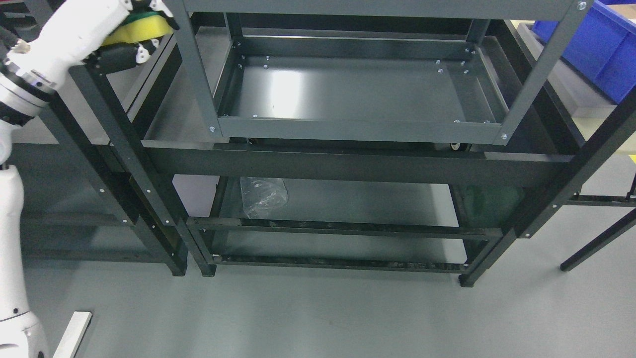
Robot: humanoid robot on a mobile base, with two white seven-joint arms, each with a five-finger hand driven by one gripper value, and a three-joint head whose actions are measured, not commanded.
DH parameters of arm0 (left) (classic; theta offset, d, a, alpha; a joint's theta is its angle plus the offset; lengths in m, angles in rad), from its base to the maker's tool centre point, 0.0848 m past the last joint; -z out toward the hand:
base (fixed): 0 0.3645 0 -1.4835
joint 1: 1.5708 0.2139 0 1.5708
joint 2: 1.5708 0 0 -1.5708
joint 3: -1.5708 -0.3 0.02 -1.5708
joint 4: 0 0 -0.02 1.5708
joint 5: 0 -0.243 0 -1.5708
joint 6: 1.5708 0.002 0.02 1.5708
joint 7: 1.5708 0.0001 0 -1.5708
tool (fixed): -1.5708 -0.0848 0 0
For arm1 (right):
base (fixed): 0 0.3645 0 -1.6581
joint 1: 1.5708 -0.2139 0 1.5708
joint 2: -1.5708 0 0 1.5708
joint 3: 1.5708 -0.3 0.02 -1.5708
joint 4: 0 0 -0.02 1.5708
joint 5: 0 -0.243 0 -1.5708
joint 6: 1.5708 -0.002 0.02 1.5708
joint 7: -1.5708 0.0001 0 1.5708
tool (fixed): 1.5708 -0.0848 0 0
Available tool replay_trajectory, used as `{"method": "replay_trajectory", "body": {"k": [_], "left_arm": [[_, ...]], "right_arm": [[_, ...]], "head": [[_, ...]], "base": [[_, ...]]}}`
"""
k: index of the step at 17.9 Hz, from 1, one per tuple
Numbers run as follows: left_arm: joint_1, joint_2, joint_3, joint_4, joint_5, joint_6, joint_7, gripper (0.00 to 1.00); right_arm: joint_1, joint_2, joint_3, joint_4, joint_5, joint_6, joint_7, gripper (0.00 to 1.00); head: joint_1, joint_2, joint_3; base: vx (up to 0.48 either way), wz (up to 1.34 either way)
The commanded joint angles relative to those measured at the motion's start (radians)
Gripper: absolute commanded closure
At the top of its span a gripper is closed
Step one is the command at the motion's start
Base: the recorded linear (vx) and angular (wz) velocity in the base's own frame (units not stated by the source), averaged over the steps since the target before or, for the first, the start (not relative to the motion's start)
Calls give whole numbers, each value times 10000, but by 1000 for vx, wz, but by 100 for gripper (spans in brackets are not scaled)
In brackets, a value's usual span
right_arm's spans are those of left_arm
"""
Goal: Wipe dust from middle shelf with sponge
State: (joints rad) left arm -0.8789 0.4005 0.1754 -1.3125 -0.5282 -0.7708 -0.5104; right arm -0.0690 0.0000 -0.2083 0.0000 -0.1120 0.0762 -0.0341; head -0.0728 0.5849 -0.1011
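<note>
In the head view, nearest the camera is the robot's white left arm (12, 238), rising along the picture's left edge, with a pale flat strip (73, 334) on the grey floor just beside its base. The arm bends up to the left hand (130, 37), which sits at the top left, just outside the left front post (196, 69) of the grey metal rack.

The middle shelf (348, 92) is a bare, shallow metal tray with a bright glare patch toward its left side. Below it, a dark crossbeam (348, 166) of a second, black frame runs across in front. Under that, on the lower shelf, lies a crumpled clear plastic bag (263, 196), toward the left. A blue bin (596, 44) stands well to the right of the rack, at the top right corner.

The left hand's black and white fingers (124, 55) are closed around a yellow sponge with a green top (141, 27). Sponge and hand are left of the post, apart from the middle shelf's surface; the post stands between them and the tray.
</note>
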Motion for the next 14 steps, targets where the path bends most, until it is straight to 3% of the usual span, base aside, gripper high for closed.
{"method": "replay_trajectory", "body": {"k": [1,5,7,9,10,14], "left_arm": [[322,93,782,-556,143,-24,41,99],[78,-2619,-2560,-927,-40,-24,11,99],[-550,-3693,-3301,-805,-971,22,57,99],[-705,-3831,-3852,-514,-1527,99,72,99],[-918,-3831,-4782,-330,-1544,418,315,99],[-1532,-3831,-7607,-191,-1468,3066,2321,99]], "right_arm": [[0,-175,-3,-174,0,5,-28,0],[0,-175,-3,-174,0,5,-28,0],[0,-175,-3,-174,0,5,-28,0],[0,-175,-3,-174,0,5,-28,0],[0,-175,12,-174,0,5,-28,0],[0,-175,-3,-174,0,5,-28,0]], "head": [[0,0,0],[0,0,0],[0,0,0],[0,0,0],[0,0,0],[0,0,0]], "base": [[0,0],[0,0],[0,0],[0,0],[0,0],[0,0]]}}
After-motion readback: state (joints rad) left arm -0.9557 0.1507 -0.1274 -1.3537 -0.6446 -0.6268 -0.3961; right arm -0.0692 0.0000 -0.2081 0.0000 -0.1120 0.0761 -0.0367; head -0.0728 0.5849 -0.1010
